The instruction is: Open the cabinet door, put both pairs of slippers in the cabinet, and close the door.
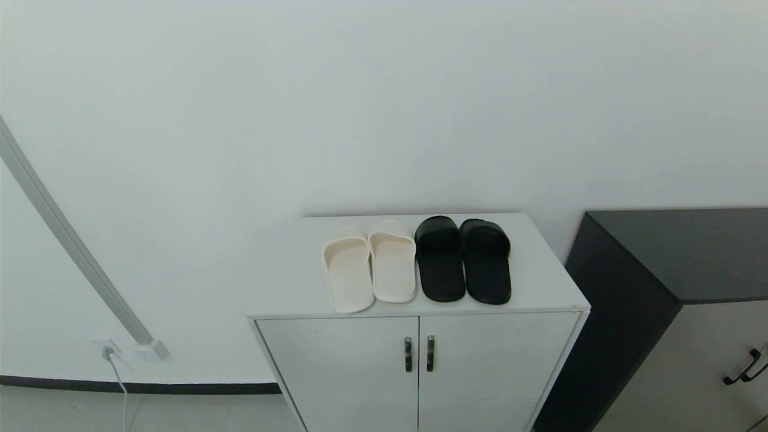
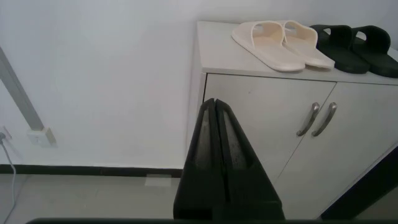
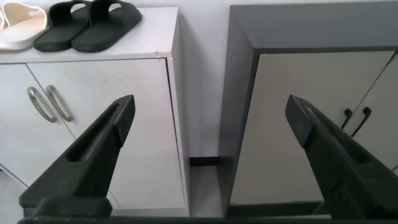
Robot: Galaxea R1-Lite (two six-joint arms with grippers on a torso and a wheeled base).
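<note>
A white two-door cabinet [image 1: 336, 372] stands against the wall with both doors closed; two metal handles [image 1: 418, 353] meet at the middle. On its top lie a pair of cream slippers [image 1: 369, 266] and, to their right, a pair of black slippers [image 1: 463, 260]. The cream slippers [image 2: 283, 43], black slippers [image 2: 354, 46] and handles [image 2: 317, 118] appear in the left wrist view, beyond my left gripper [image 2: 215, 106], which is shut and holds nothing, low and left of the cabinet. My right gripper [image 3: 208, 112] is open and holds nothing, facing the gap between the white cabinet [image 3: 124, 118] and a dark one.
A dark-topped cabinet [image 1: 666, 312] with black handles [image 1: 744, 366] stands close to the right of the white one. A wall socket with a plugged cable [image 1: 111, 354] and a slanted conduit [image 1: 66, 240] are at the left. Bare floor [image 1: 120, 411] lies left of the cabinet.
</note>
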